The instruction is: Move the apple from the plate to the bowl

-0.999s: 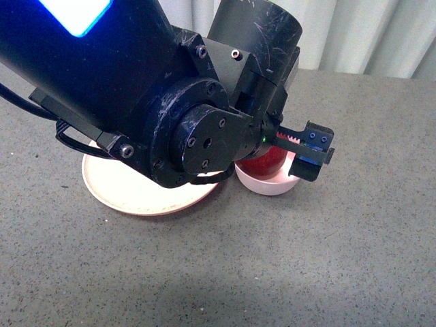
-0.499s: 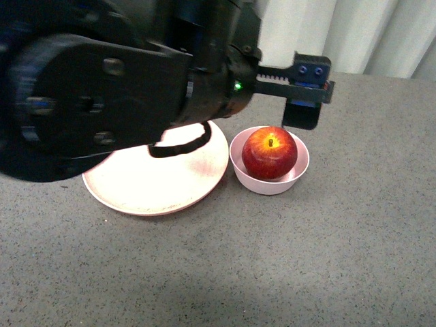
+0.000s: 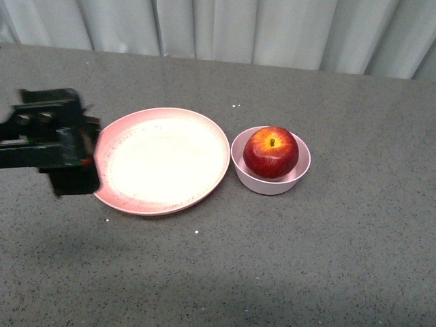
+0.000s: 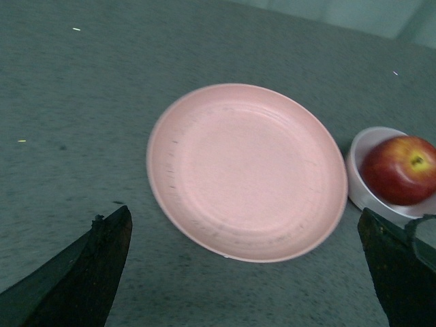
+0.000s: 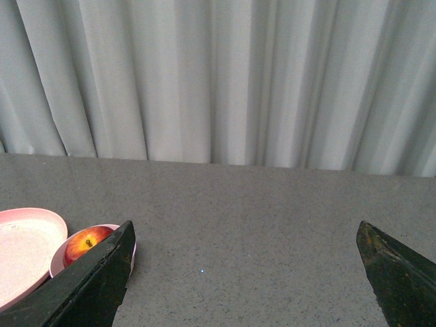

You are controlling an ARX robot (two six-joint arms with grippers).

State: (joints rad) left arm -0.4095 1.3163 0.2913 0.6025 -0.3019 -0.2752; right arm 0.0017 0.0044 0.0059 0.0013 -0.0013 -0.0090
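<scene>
1. The left gripper [image 3: 58, 143] hung just left of the plate [image 3: 211, 129], fingers spread wide with nothing between them.
2. The apple [image 3: 271, 152] sat in the bowl [image 3: 272, 185] (stem up), which stood at the plate's right edge.
3. The right gripper [image 5: 248, 286] was wide open too, with the curtain [image 3: 272, 30] behind.

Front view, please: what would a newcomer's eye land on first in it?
Probably the glossy red apple, which sits in the small pale-pink bowl right of centre on the grey table. Next comes the wide pink plate, bare, just left of the bowl. At the left edge, the dark left tool hangs beside the plate, holding nothing.
</scene>
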